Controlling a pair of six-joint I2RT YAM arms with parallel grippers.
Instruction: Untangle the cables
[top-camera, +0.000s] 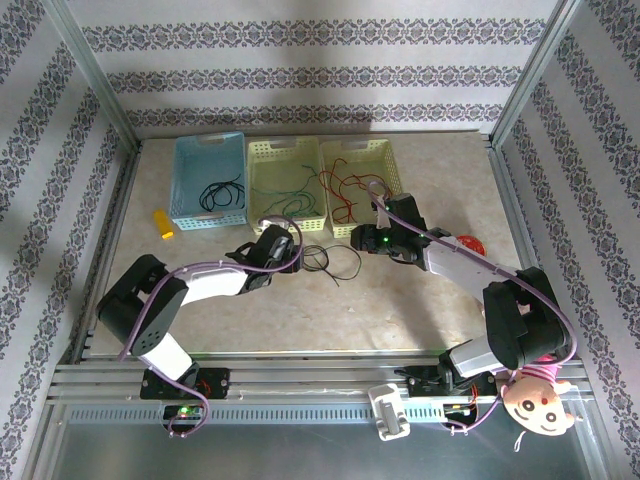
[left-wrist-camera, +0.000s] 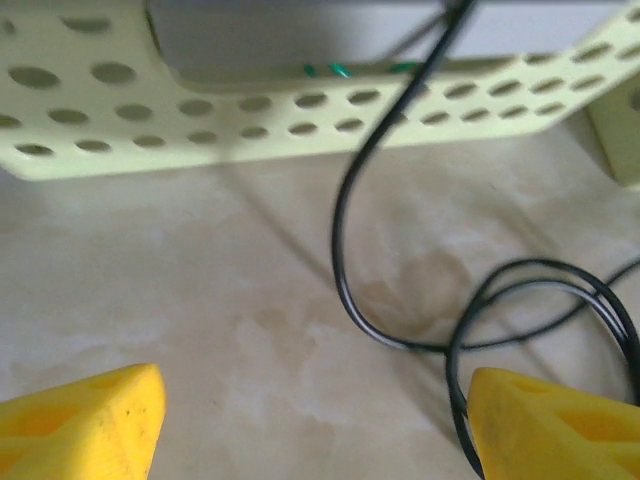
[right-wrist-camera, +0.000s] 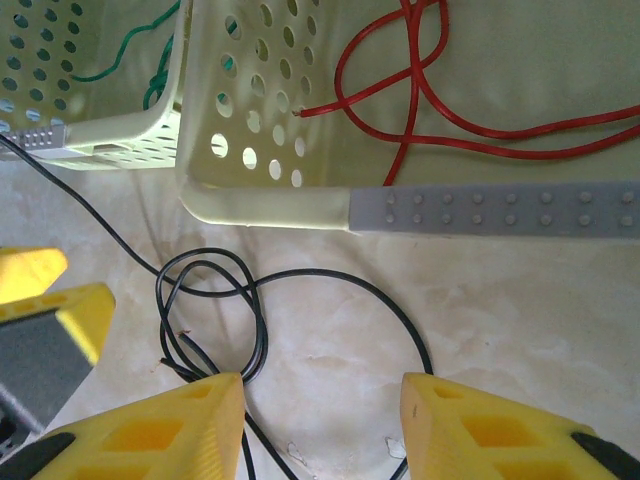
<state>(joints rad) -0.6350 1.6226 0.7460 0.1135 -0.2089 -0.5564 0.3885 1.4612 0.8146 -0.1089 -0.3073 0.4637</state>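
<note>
Nearest: left gripper (left-wrist-camera: 315, 395), released, yellow fingers spread wide with nothing between them, low over the table (left-wrist-camera: 200, 300). Just ahead: black cables (left-wrist-camera: 345, 250) in loose overlapping loops on the tabletop, one strand running up to the wall of the middle basket (left-wrist-camera: 250, 125). Right gripper (right-wrist-camera: 320, 390) also unclenched, a strand of the same black tangle lying in the gap between its fingers, not pinched.

Probable step in hand: lifting one black strand out of the loops.
- Close on a single strand, away from any crossing.
- Raise it slowly, so that the loops open rather than cinch.
- Anchor the rest with the other gripper.
- Keep clear of the basket wall.

Farther back, side by side:
- blue basket (top-camera: 181, 190), with a black bundle (top-camera: 220, 192)
- middle basket, with green cable (top-camera: 290, 190)
- right basket (top-camera: 365, 146), with red cables (right-wrist-camera: 420, 90)

Counted: two grippers; three baskets; four clusters of cable in three colours, one loose on the table and three already in baskets. Strands per cluster too thin to count.
</note>
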